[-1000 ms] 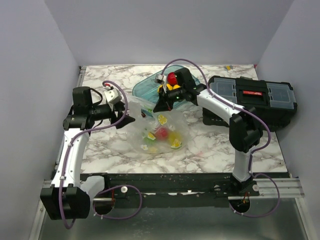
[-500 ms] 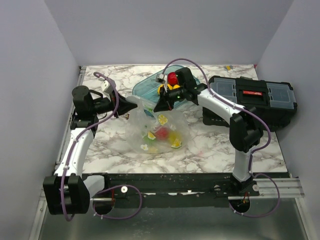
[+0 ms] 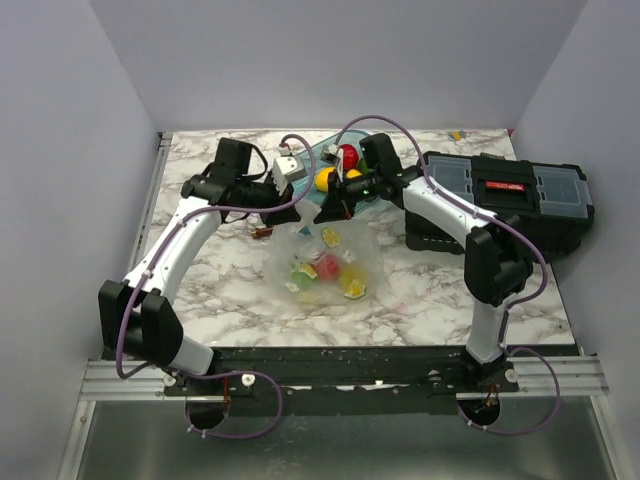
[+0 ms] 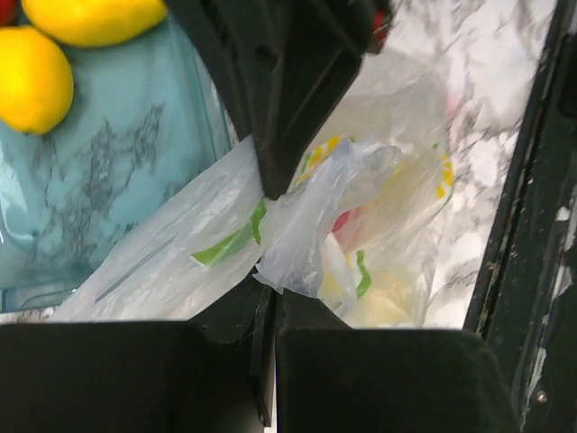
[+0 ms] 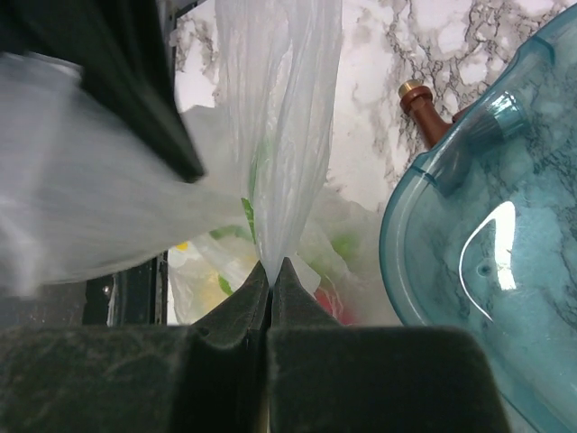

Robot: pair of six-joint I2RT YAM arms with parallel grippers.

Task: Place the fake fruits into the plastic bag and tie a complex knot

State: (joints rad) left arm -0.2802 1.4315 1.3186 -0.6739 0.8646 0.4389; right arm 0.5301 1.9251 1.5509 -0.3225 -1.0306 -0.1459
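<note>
The plastic bag (image 3: 322,262) lies mid-table with fake fruits inside: a red one (image 3: 326,268), a yellow one (image 3: 352,283) and a green one (image 3: 300,270). Its neck is drawn up toward the back. My left gripper (image 3: 303,203) is shut on a fold of the bag's film (image 4: 297,225); its jaws (image 4: 273,290) meet with film between them. My right gripper (image 3: 326,212) is shut on a twisted strand of film (image 5: 279,135), pinched at its tips (image 5: 270,268). The two grippers sit close together above the bag. No knot is in view.
A teal tub (image 3: 300,170) stands behind the bag with a red fruit (image 3: 347,157) and lemons (image 4: 32,77) in it. A black toolbox (image 3: 510,192) sits at the right. A small brown peg (image 5: 422,106) lies by the tub's rim (image 5: 424,207).
My left arm swung from the left side of the bag round to its back, and its gripper closed on the film next to the right gripper. The right gripper stayed shut in place.
</note>
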